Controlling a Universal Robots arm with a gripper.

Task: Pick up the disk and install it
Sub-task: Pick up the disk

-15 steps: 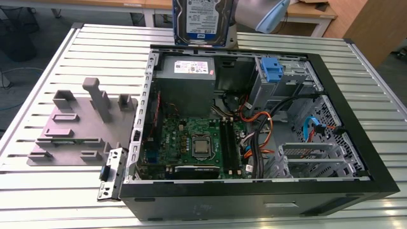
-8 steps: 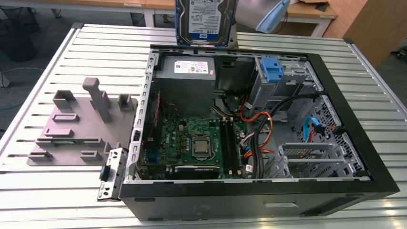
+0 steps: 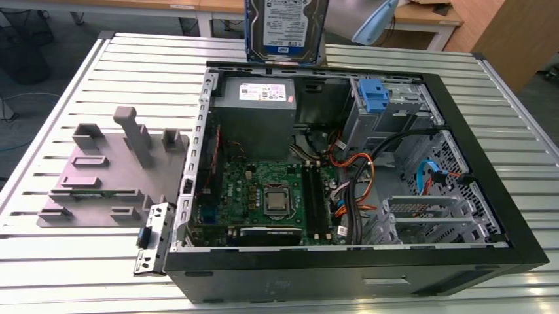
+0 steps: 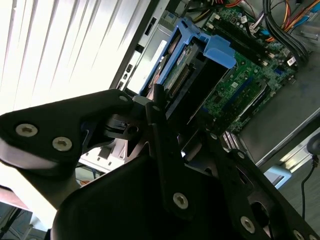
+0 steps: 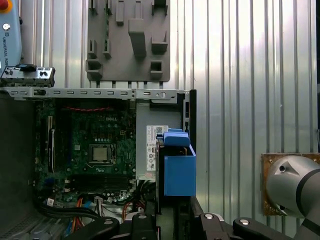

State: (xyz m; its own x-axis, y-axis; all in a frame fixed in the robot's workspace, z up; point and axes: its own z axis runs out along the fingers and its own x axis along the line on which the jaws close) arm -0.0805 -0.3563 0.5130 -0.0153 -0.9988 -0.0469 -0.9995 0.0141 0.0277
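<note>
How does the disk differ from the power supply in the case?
The disk hangs upright above the case; the power supply sits inside it. The disk's label is blue and white; the power supply's sticker is mostly white. Both are labelled metal parts.

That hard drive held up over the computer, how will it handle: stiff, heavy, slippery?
The disk looks like a rigid metal slab, so it likely won't flex in the gripper. Probably heavy for its size. Its smooth blue rails might slip under a light grip, and a drop onto the open computer case could damage it.
</note>
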